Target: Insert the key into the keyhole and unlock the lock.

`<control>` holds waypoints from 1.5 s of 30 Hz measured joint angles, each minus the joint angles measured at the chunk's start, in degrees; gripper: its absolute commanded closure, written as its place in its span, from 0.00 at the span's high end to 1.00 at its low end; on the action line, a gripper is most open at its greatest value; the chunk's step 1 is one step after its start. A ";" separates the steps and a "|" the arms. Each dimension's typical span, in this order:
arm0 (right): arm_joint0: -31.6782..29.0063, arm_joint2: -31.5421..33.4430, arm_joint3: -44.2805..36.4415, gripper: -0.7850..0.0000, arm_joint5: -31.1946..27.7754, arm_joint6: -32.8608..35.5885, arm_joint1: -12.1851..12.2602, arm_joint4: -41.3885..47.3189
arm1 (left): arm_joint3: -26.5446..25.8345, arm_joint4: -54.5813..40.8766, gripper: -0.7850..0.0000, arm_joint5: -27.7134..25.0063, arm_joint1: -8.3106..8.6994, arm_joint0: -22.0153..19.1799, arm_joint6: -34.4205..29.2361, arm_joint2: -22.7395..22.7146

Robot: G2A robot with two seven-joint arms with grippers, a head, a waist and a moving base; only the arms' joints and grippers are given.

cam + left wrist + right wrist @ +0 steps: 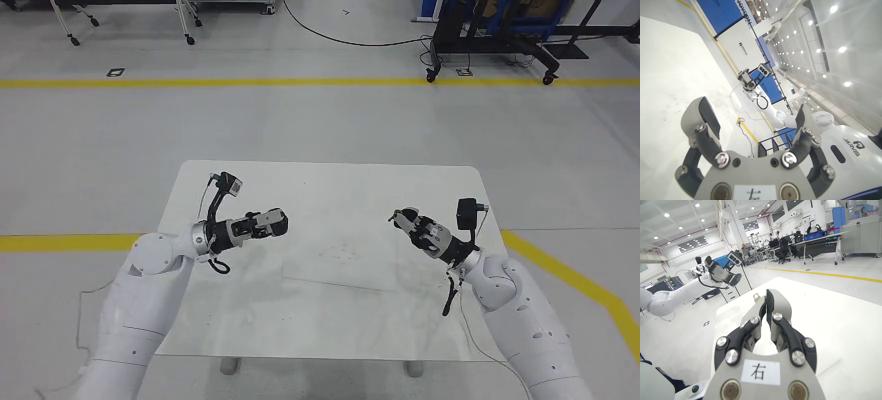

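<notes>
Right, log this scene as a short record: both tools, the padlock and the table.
left tool: open, nothing in it, held above the table
right tool: shut, pads together, above the table, pointing toward the other arm
padlock: small, brass-coloured body, shackle upward, right beside the right tool's tip and partly hidden by it; cannot tell whether it is gripped or resting on the table
table: white, with both arms over it

Overhead view down on table; both wrist views low across it.
</notes>
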 measured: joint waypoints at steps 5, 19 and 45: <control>-0.36 -2.78 -2.00 0.00 0.00 2.21 -0.18 3.05 | 1.32 -7.83 1.00 1.28 -0.71 0.91 -0.52 1.85; 10.40 -18.73 5.72 0.00 6.74 37.48 0.29 50.31 | 1.03 2.86 1.00 -6.36 -1.17 -0.84 2.17 7.68; 16.07 -26.39 12.38 0.00 8.78 48.29 -1.86 62.77 | 1.19 10.79 0.41 -7.29 -1.20 -1.75 5.18 13.68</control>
